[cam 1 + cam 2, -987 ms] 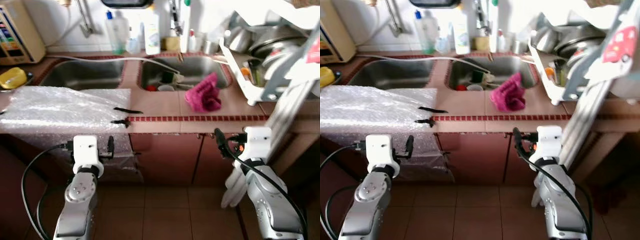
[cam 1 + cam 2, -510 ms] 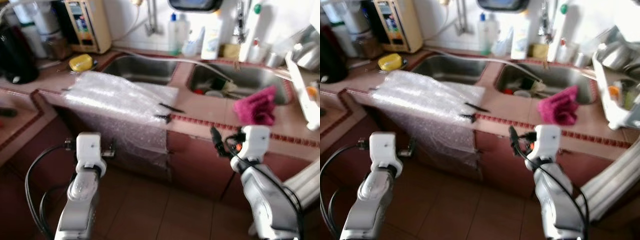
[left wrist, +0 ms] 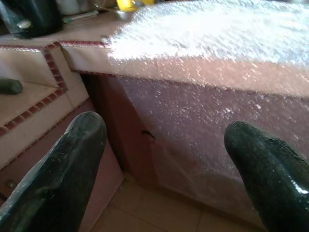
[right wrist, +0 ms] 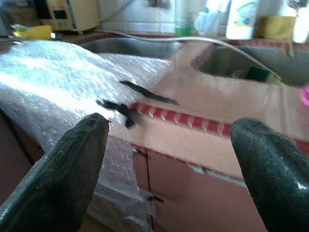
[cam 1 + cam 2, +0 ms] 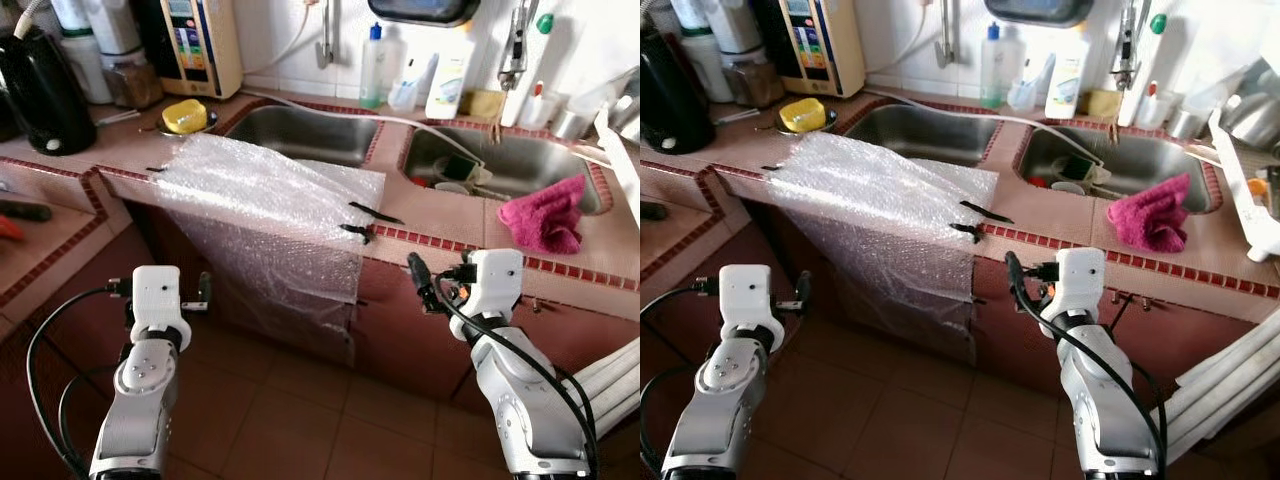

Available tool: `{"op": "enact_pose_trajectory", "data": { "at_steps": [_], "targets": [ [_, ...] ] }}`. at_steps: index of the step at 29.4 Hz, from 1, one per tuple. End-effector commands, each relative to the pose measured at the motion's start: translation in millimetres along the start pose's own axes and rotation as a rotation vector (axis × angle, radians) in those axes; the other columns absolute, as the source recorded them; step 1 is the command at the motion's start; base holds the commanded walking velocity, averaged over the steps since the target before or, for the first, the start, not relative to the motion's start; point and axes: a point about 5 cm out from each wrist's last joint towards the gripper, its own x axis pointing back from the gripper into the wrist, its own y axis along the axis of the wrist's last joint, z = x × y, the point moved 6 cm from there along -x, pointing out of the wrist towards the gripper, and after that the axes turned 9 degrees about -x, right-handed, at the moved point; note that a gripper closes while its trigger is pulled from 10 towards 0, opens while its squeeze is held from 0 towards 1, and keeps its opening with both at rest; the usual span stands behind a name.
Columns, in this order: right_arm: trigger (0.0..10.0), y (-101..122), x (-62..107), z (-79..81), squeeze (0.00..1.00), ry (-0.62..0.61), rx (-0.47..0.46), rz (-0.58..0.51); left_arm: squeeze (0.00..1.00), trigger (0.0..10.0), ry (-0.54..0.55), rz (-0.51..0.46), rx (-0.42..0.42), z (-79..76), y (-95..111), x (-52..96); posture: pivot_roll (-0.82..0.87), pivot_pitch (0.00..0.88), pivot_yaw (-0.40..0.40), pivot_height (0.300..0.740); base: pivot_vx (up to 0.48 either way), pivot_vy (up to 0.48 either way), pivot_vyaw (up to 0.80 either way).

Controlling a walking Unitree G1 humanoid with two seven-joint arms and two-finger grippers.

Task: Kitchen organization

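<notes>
Nothing looks tidied yet: both the left end effector [image 3: 164, 159] and right end effector [image 4: 169, 164] hang spread and empty before the counter [image 5: 440, 215], bubble wrap [image 5: 270, 190] untouched.

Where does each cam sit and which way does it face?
Head stereo pair: looks down at counter; left gripper, right gripper below.
Left wrist: low, faces cabinet front and hanging bubble wrap; open fingers.
Right wrist: faces counter edge, black tape strips; open fingers.
Shared: the bubble wrap.
</notes>
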Motion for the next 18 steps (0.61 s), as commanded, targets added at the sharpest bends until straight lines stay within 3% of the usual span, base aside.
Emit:
{"op": "enact_pose_trajectory", "data": {
  "at_steps": [1, 18],
  "targets": [
    [10.0, 1.9, -2.2, -0.7, 0.0, -0.01, -0.008, -0.007, 0.0, 10.0, 0.002, 0.008, -0.013, 1.8, -1.2, -0.6, 0.05, 0.0, 0.015, 0.74, 0.0, 0.48, 0.0],
    [10.0, 2.3, -7.3, 0.3, 0.0, -0.032, -0.002, -0.023, 0.0, 10.0, 0.01, 0.029, -0.027, 8.4, -3.6, -1.5, 0.07, 0.0, 0.026, 0.74, 0.0, 0.48, 0.0]
  ]
}}
